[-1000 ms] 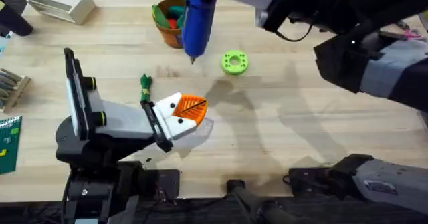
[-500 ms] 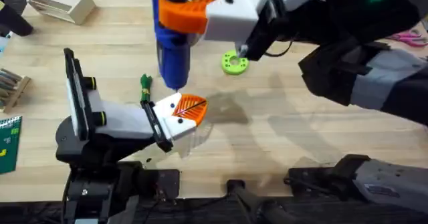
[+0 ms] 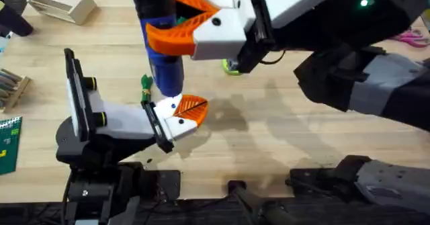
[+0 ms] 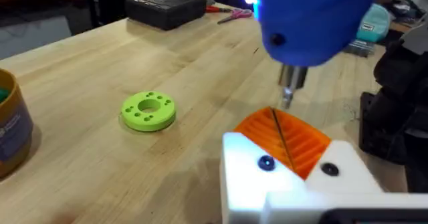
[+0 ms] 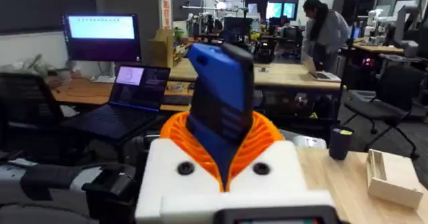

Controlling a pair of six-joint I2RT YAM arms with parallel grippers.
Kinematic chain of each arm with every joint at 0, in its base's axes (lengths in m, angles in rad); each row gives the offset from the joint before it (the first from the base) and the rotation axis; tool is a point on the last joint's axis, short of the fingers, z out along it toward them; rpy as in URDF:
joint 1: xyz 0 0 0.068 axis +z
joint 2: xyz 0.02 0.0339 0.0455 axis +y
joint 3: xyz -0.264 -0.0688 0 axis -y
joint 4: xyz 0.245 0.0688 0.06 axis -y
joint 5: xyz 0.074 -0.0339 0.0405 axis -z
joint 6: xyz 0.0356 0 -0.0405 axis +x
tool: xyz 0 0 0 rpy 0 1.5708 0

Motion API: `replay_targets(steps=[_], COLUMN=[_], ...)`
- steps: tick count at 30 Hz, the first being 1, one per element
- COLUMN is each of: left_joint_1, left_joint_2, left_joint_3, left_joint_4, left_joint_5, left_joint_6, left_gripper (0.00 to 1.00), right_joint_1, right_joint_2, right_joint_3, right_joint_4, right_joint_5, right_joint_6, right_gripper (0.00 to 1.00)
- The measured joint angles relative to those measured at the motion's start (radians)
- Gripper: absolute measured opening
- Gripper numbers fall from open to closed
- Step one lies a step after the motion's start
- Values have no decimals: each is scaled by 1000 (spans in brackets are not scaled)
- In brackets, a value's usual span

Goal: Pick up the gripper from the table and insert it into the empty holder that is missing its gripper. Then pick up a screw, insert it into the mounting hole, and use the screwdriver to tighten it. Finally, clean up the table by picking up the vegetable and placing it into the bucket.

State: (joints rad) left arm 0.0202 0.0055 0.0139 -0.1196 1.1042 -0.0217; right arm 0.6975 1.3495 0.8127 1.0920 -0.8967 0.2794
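My right gripper (image 3: 176,31) (image 5: 224,154) is shut on the blue screwdriver (image 3: 160,47) (image 5: 221,97), which it holds upright. The silver tip (image 4: 287,95) hovers just above the white holder (image 3: 169,121) (image 4: 264,187) on my left arm's claw. The orange gripper (image 3: 195,111) (image 4: 294,140) sits in that holder, and a small blue screw head (image 4: 266,162) shows in its face. My left gripper (image 3: 191,107) (image 4: 275,127) is shut, pad against pad. The dark-green vegetable (image 3: 146,84) lies beside the holder. The bucket (image 4: 10,134) stands farther back.
A bright green ring disc (image 4: 148,110) (image 3: 232,65) lies on the table behind the holder. A white box (image 3: 60,3) stands at the back left, tools (image 3: 10,87) at the left edge. The right arm (image 3: 349,64) spans the table's right half.
The right arm has carried the screwdriver left and down, from near the bucket to just over the left claw's holder. The left arm has stayed still.
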Motion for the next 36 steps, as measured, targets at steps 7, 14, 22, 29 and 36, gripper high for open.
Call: replay_targets(steps=[7,14,22,29,36], left_joint_1=[0,0,0,0,0], left_joint_2=[0,0,0,0,0], left_joint_3=[0,0,0,0,0], left_joint_4=[0,0,0,0,0], left_joint_5=[0,0,0,0,0], left_joint_6=[0,0,0,0,0], left_gripper=[8,8,8,8,8], right_joint_1=[0,12,31,38,38], right_joint_2=[0,0,1,18,21], right_joint_3=[0,0,0,0,0], right_joint_4=[-62,-67,-70,-72,-74], right_joint_5=[-13,-21,-25,-26,-26], right_joint_6=[-46,-95,-116,-125,-132], right_gripper=[30,30,30,30,30])
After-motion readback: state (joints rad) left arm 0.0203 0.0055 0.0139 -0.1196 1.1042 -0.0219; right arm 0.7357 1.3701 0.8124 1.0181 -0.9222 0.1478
